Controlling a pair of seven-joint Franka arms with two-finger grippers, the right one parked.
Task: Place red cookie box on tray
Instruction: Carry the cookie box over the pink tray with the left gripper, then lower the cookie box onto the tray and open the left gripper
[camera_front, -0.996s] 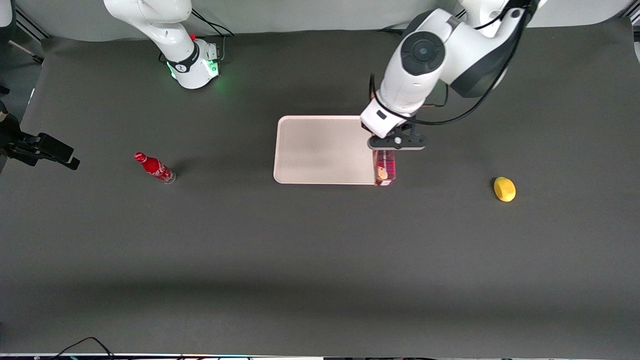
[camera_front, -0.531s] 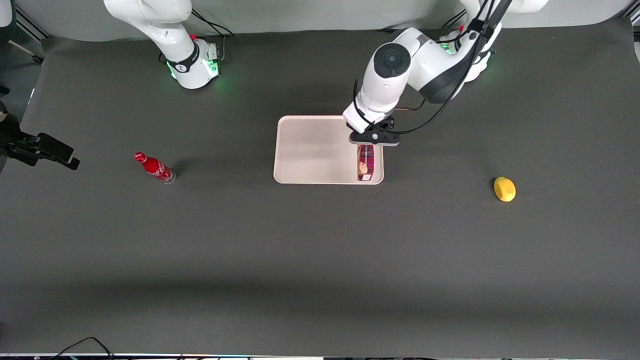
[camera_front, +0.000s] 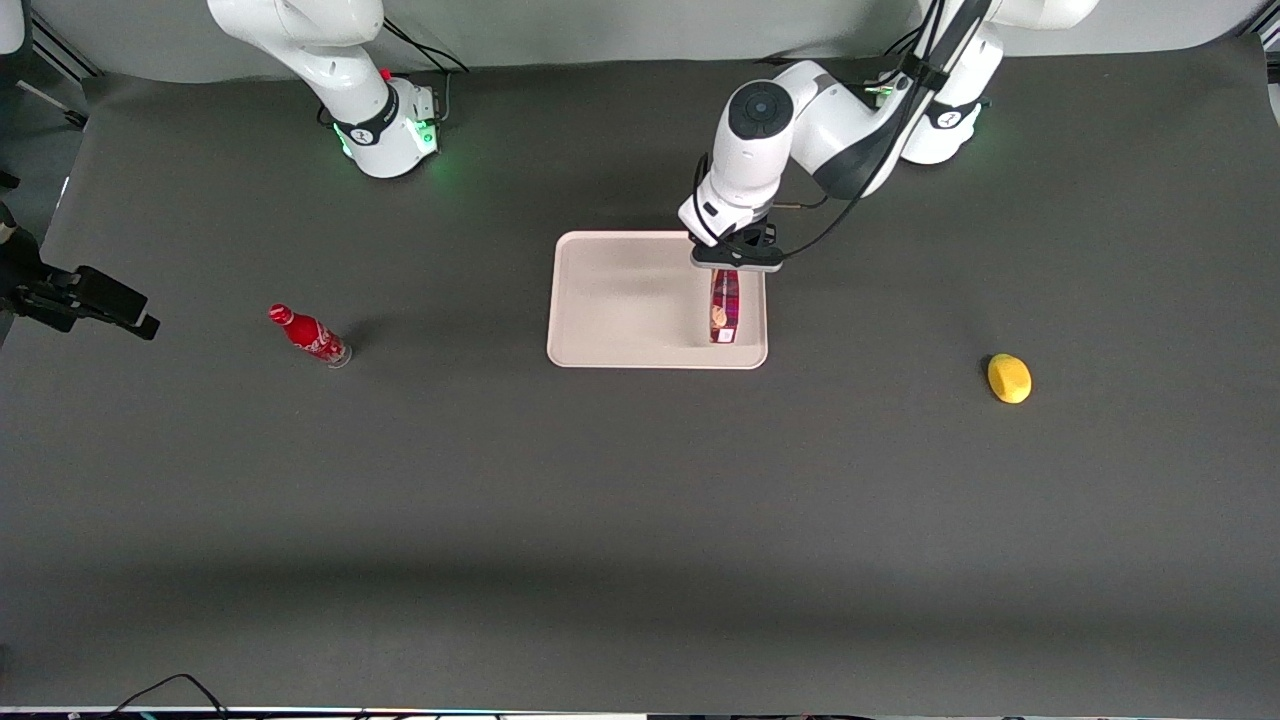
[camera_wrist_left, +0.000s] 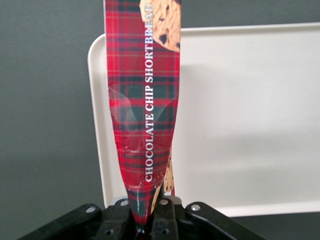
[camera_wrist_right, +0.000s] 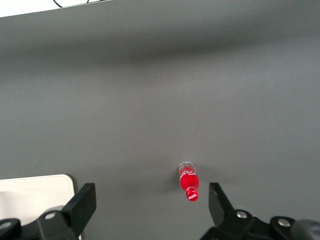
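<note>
The red cookie box (camera_front: 725, 307), a tartan-red carton with cookie pictures, hangs end-down over the pale tray (camera_front: 620, 300), above the tray's end toward the working arm. My left gripper (camera_front: 737, 262) is shut on the box's upper end. In the left wrist view the box (camera_wrist_left: 145, 100) reaches from the shut gripper (camera_wrist_left: 145, 223) out over the tray (camera_wrist_left: 250, 110), near the tray's rim. Whether the box's lower end touches the tray I cannot tell.
A small red bottle (camera_front: 309, 335) lies on the dark table toward the parked arm's end and also shows as the bottle (camera_wrist_right: 189, 182) in the right wrist view. A yellow lemon-like object (camera_front: 1009, 378) sits toward the working arm's end.
The gripper has carried the box from just off the tray's edge inward over the tray, moving toward the parked arm's end and away from the front camera.
</note>
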